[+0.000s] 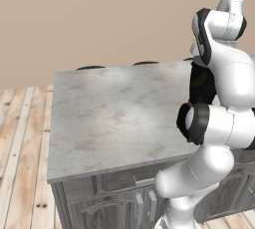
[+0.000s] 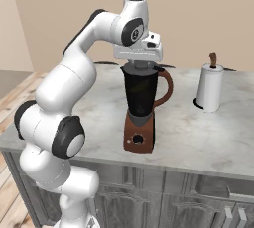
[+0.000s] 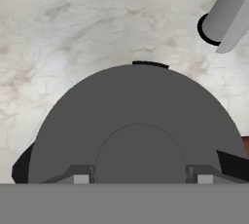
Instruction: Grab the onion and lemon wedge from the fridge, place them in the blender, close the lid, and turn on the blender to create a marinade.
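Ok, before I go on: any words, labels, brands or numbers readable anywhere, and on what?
None: no readable text in any view.
Blender: plain black jug and brown base, dark knob unmarked.
Lid: plain grey disc, held at the jug top by the gripper.
Paper towel roll: blank white.
Counter: only marble veining.

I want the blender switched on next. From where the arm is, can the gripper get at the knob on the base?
Probably yes. The gripper sits at the lid atop the blender. The knob faces the robot on the base front, bare counter before it; the paper towel roll stands aside.
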